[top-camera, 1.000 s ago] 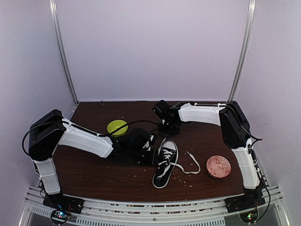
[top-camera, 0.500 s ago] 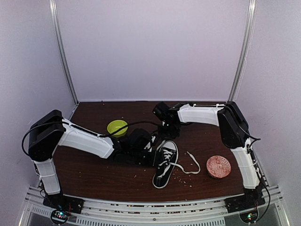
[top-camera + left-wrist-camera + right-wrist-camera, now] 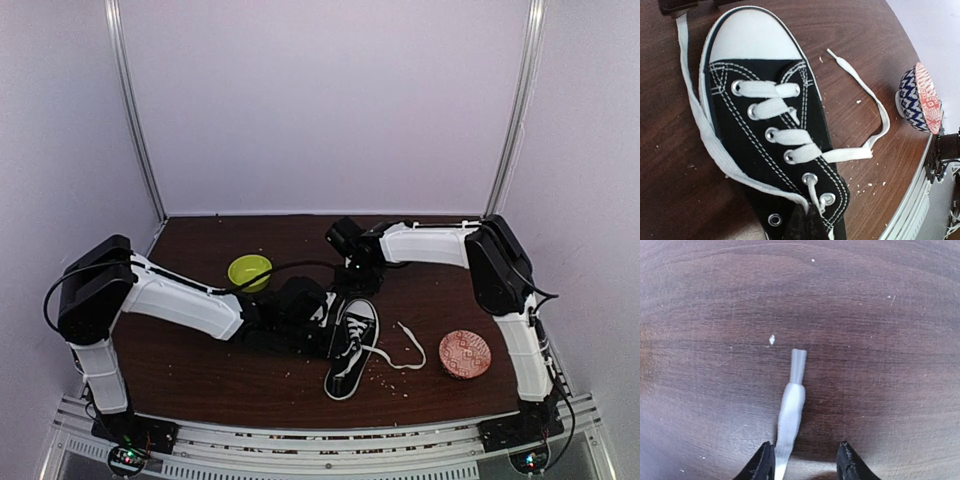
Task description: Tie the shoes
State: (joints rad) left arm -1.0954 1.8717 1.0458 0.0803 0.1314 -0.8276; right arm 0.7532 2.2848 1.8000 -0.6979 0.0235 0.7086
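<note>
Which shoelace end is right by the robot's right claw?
The end past the shoe's white toe cap: its tip lies between the right gripper's open fingers. The other end curls loose toward the patterned bowl.

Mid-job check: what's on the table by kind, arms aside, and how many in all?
sneaker: 1
bowls: 2, the green bowl and the patterned bowl
total: 3
</note>
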